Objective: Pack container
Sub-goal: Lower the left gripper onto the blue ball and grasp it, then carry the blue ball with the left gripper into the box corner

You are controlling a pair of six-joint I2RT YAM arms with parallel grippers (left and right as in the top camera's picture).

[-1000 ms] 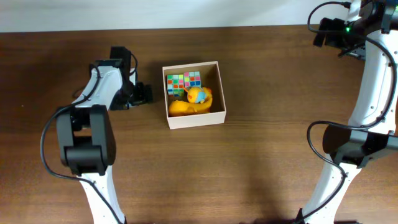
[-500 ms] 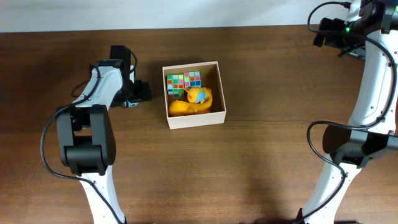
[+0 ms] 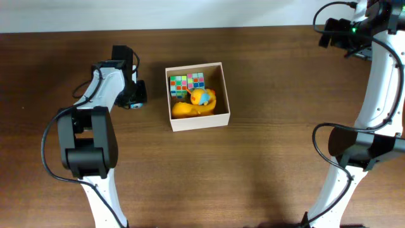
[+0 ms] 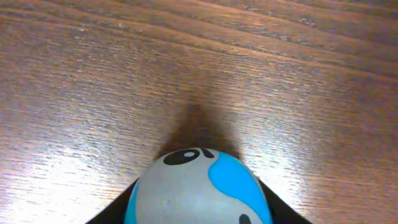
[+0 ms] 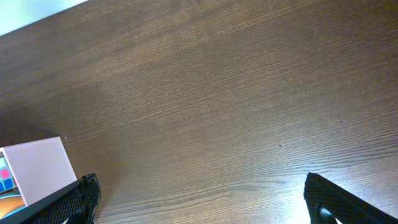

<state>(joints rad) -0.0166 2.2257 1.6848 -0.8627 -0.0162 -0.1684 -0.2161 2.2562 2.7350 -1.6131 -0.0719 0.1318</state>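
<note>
The container [image 3: 201,121], a shallow white square box, sits at the table's middle and shows as a corner [image 5: 36,167] in the right wrist view. Inside lie two multicoloured cubes [image 3: 187,82] and a yellow duck toy [image 3: 193,104]. My left gripper [image 3: 134,99] is just left of the box. In its wrist view a round grey and blue toy [image 4: 199,186] fills the gap, with a black finger [image 4: 118,213] pressed against each side. My right gripper [image 5: 205,199] hangs open at the far right back [image 3: 331,33], with nothing between its fingers.
The brown wooden table [image 3: 253,164] spreads around the box. A pale strip [image 3: 190,12] runs along the table's back edge. Both arm bases stand near the front, left [image 3: 88,152] and right [image 3: 361,149].
The left gripper's jaws have closed in on the grey and blue toy, and its tip has drawn back a little from the box. The right arm has not moved.
</note>
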